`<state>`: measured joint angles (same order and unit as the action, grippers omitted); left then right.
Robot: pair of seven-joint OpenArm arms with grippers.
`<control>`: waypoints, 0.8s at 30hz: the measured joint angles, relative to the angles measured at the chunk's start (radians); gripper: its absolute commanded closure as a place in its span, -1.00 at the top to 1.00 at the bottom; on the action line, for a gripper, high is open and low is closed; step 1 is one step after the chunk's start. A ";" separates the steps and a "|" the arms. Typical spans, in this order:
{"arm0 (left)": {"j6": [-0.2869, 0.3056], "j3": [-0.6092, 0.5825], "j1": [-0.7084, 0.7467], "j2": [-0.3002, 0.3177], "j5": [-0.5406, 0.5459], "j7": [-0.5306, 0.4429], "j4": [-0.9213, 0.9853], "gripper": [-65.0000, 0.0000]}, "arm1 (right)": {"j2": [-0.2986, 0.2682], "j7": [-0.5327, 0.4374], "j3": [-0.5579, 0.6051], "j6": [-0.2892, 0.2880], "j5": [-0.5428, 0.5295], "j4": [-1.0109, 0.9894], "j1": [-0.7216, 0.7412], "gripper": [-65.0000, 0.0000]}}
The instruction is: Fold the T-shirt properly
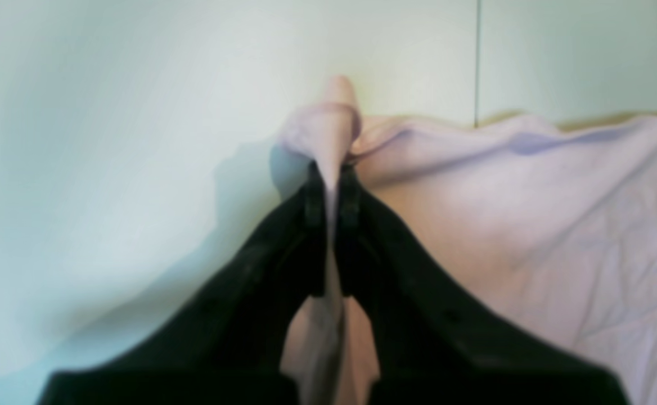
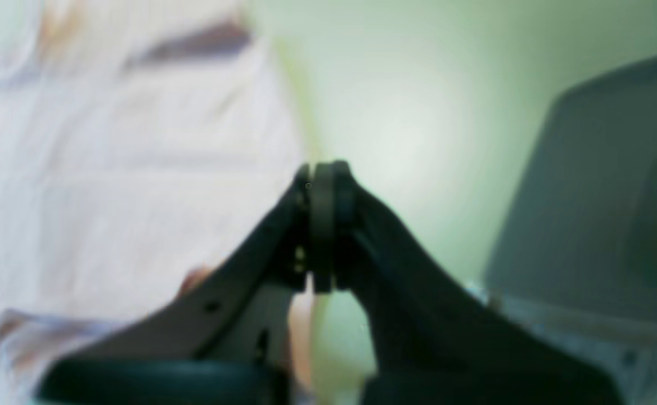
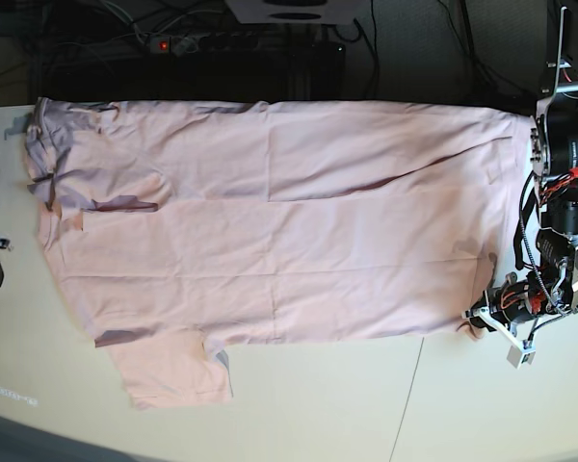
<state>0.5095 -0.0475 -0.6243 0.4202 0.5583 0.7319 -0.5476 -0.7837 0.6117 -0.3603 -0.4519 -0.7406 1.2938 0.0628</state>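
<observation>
The T-shirt point(image 3: 279, 231) lies spread nearly flat across the tabletop point(image 3: 366, 404), plain side up, collar end toward the base view's left and hem toward its right, with one short sleeve point(image 3: 169, 371) sticking out along the near edge. The far long edge looks as though a strip of cloth has been turned in over the body, though whether that is a deliberate first fold I cannot say for sure; the near side, the sleeve and the lengthwise folds all appear not yet done, so I judge the task to be at an early stage. The left end effector point(image 1: 331, 185) is closed on a bunched corner of the shirt near the hem, pink cloth pinched between its jaws and poking out past the tips. The right end effector point(image 2: 323, 185) is closed with nothing between its jaws, hovering beside the shirt's edge.
</observation>
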 measured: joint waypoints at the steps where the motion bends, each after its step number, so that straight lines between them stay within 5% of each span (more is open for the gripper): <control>1: 0.000 0.000 -0.001 0.000 -0.001 0.005 0.000 -1.00 | 0.000 -0.001 0.002 0.000 0.002 -0.048 0.045 -1.00; 9: 0.000 0.000 -0.002 0.000 -0.015 0.005 -0.001 -1.00 | 0.036 -0.050 0.101 0.000 0.082 -0.553 0.455 -1.00; 13: 0.000 0.000 -0.003 0.000 -0.015 0.005 -0.001 -1.00 | 0.102 -0.143 0.177 0.000 0.209 -0.724 0.600 -0.03; 24: 0.000 0.000 -0.003 0.000 -0.014 0.019 -0.002 -1.00 | 0.284 -0.230 0.269 0.008 0.309 -1.009 0.710 -0.01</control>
<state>0.5091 -0.0475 -0.6270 0.4202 0.5442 0.7513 -0.5495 -0.4995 0.3813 -0.0910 -0.4442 -0.4316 0.2852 0.7723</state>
